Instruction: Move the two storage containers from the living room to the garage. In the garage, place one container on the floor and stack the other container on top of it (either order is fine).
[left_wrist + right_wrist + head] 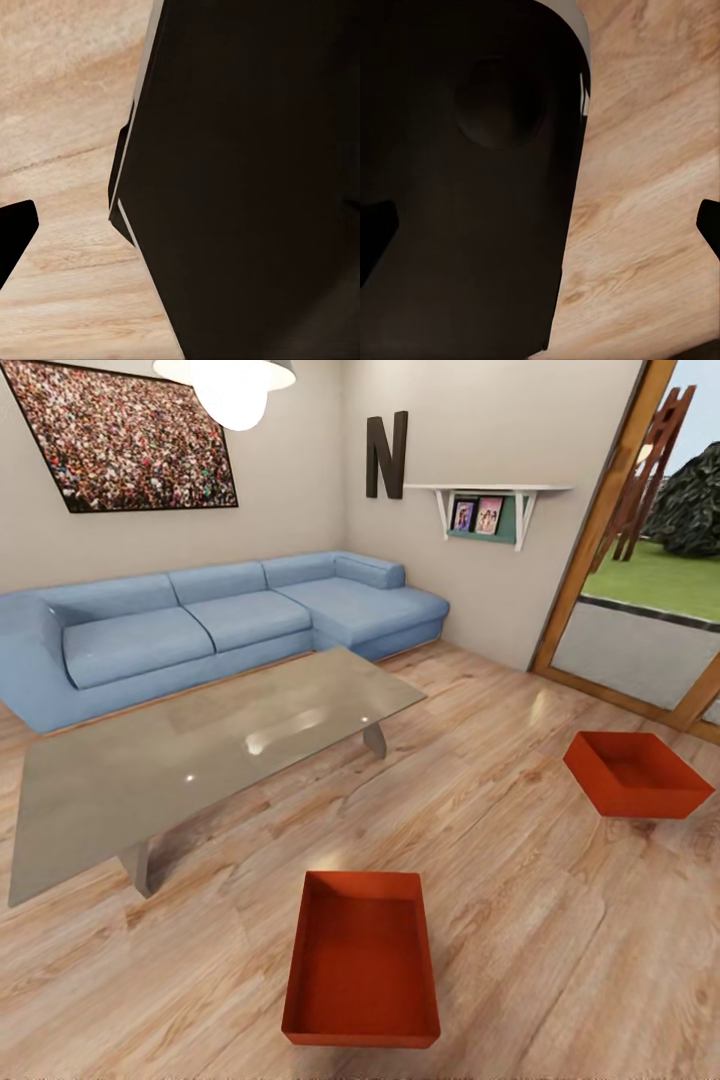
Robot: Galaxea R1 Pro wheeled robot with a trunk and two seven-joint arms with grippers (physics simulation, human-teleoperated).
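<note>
While both storage containers sit on the living room wood floor (520, 920), near one (362, 960) at 6 o'clock, far one (636, 772) at 3, you risk clipping the glass coffee table (200, 750) reaching in; gripper state: cannot tell.

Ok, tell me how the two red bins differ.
The near bin sits at the bottom middle of the head view, in front of the coffee table; the far bin sits to the right, by the glass door. The near bin points its long side away from the camera; the far bin is turned cornerwise. Both are red-orange, open-topped, empty and upright on the wood floor.
</note>
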